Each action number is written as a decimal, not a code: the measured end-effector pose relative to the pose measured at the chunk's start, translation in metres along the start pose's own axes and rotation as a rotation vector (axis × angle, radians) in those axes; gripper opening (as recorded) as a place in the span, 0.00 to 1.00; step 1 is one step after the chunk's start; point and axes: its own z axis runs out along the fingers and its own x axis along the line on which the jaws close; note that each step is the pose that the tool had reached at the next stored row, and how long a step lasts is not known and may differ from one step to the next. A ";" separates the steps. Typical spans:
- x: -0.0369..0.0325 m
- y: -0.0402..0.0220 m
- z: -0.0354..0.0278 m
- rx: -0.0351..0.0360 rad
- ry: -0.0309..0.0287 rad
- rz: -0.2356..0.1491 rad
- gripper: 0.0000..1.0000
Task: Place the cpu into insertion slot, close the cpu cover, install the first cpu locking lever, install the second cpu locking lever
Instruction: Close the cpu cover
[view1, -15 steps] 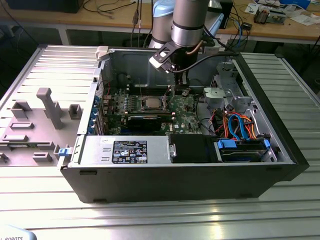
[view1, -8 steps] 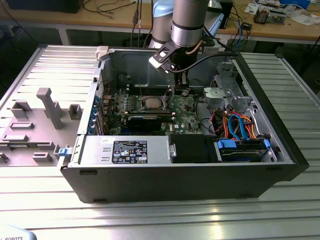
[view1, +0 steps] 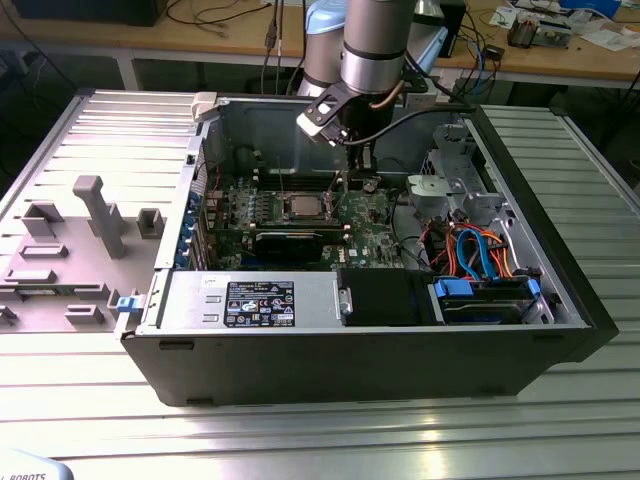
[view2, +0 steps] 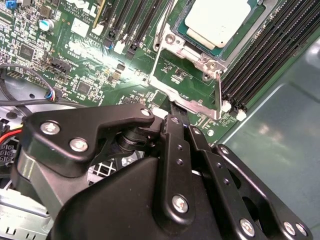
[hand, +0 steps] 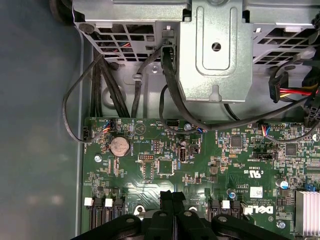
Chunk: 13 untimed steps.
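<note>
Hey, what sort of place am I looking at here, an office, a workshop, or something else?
Probably a robotics lab or workshop: a robot arm reaches into an open computer case lying on a slatted metal table, with cluttered wooden workbenches behind.

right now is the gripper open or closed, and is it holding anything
Gripper: closed, fingers pressed together, nothing visible between them, tip close to the cpu cover.

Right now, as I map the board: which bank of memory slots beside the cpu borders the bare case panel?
In the second wrist view, the memory-slot bank with the case panel alongside; the other bank, across the cpu, sits amid green board.
</note>
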 end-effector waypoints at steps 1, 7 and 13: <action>0.0000 -0.0003 0.0000 0.0000 0.0000 0.000 0.11; 0.0001 -0.0028 -0.0001 0.0000 0.0000 0.000 0.11; 0.0001 -0.0040 -0.0001 0.0000 -0.0001 0.000 0.11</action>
